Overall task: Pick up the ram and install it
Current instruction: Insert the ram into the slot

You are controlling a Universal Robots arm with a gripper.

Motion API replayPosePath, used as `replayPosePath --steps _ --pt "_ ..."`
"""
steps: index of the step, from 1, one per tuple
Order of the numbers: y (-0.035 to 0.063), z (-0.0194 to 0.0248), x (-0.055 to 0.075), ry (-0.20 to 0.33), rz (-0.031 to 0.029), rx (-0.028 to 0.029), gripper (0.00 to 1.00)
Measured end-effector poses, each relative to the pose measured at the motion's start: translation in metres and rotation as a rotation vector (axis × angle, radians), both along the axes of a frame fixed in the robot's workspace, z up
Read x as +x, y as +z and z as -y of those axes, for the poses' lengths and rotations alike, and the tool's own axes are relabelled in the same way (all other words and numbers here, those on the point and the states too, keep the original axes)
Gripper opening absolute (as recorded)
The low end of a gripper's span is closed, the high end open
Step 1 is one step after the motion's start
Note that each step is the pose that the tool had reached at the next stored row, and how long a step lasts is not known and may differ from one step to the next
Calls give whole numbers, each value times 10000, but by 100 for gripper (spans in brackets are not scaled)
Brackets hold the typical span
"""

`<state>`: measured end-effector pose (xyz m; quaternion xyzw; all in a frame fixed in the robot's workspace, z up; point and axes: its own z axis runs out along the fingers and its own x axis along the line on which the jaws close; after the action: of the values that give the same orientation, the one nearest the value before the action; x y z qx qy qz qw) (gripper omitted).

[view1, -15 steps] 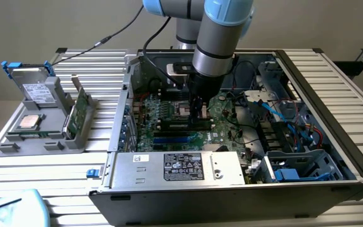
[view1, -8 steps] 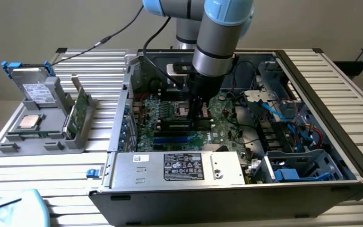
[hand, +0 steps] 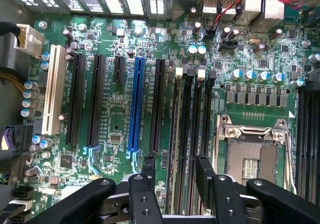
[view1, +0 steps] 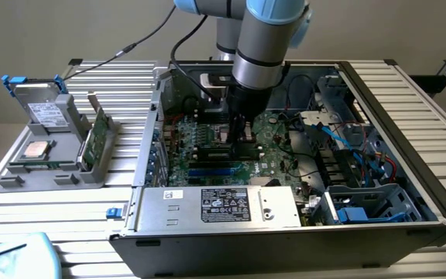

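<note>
**Fingers apart over the memory slots**

The gripper (hand: 176,166) hangs inside the open case (view1: 285,250), its fingers (hand: 150,171) spread apart and gripping nothing. Between them a thin, edge-on strip stands in one of the black slots (hand: 192,134). It looks like the ram (hand: 176,144), though its face is hidden. Just beside the slots lies the open socket (hand: 252,154). Farther off, on the surface (view1: 45,215) at the exterior view's left, a grey rack (view1: 37,177) holds a green board (view1: 97,139) upright.
</note>
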<state>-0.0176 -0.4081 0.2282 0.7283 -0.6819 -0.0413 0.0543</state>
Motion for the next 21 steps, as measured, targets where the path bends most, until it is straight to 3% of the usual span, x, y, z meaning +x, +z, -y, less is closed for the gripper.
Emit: replayPosePath --steps 8,11,16,21 --pt "51 -4 -32 1 0 0 46" --pt "52 -4 -33 0 0 -1 38" --pt "51 -4 -33 0 0 0 13" --pt "51 -4 -32 0 0 0 11"
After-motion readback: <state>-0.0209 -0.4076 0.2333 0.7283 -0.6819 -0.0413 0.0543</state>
